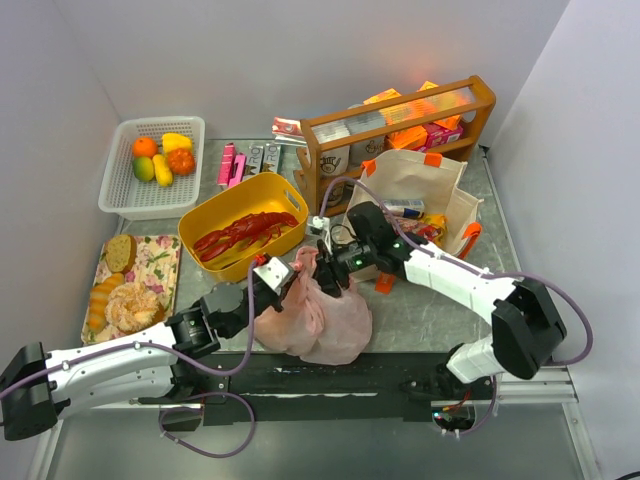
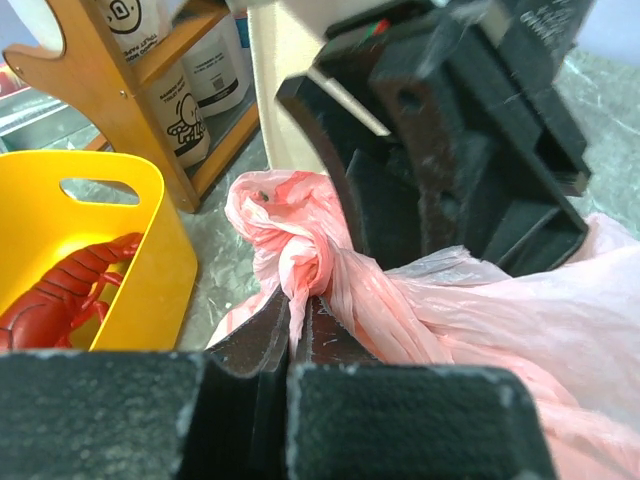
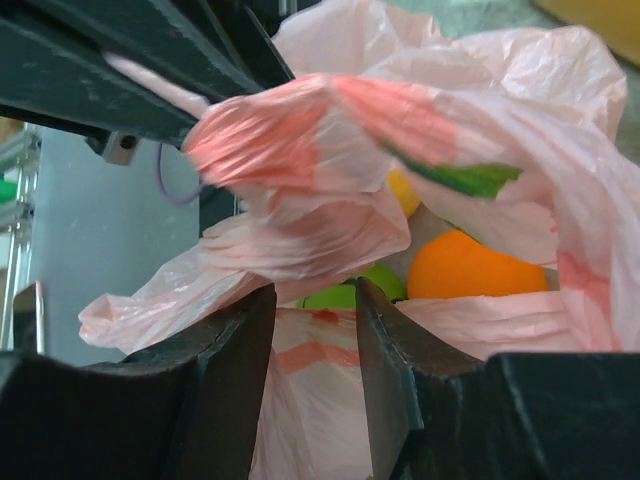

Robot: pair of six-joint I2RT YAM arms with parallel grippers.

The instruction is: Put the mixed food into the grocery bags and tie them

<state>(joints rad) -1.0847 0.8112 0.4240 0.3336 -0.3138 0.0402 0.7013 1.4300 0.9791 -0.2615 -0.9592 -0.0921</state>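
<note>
Between the closed fingers of my left end effector (image 2: 290, 325), the pink plastic bag (image 1: 322, 322) is pinched by its twisted handle, just below a loose knot (image 2: 292, 238). My right end effector (image 3: 315, 300) stands apart around a slack fold. An uneven pull could tear the thin film or slip the knot. The bag slumps on the worktop (image 1: 425, 315), translucent, with an orange (image 3: 470, 265) showing through.
</note>
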